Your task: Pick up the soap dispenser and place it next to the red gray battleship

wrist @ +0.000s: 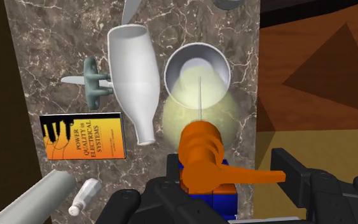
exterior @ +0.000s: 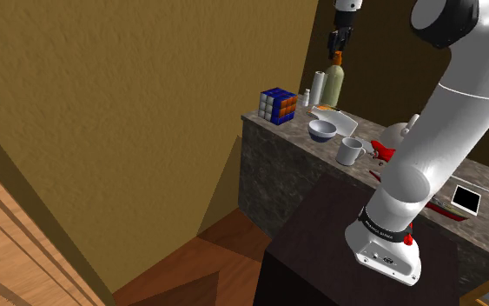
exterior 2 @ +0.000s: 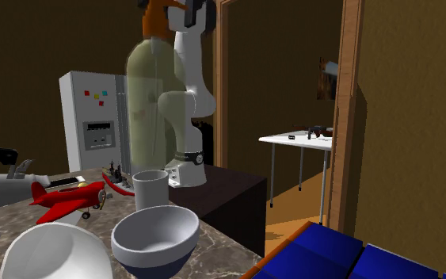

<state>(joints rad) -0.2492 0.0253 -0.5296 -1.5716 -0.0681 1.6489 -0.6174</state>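
The soap dispenser (wrist: 200, 127) is a pale yellow-green, see-through bottle with an orange pump head. It is held upright in the air above the end of the counter (wrist: 44, 51) farthest from the stand (exterior: 320, 252), beside a bowl (wrist: 177, 67). Its base does not touch the stone. The black fingers (wrist: 298, 175) clasp the pump from either side, and the white arm (exterior: 425, 148) stretches high over the counter. Close by are a white bottle (wrist: 133, 83) on its side, a yellow booklet (wrist: 82, 135), a Rubik's cube (exterior: 279, 106) and a mug (exterior: 350, 150). The battleship (exterior 2: 116, 177) sits well apart, near the stand.

A coloured cube (exterior: 279, 106), bowl (exterior: 322, 130) and mug (exterior: 350, 150) are set on the stone counter (exterior: 273, 165); a red toy (exterior 2: 69, 198), perhaps a plane, is seen nearby.
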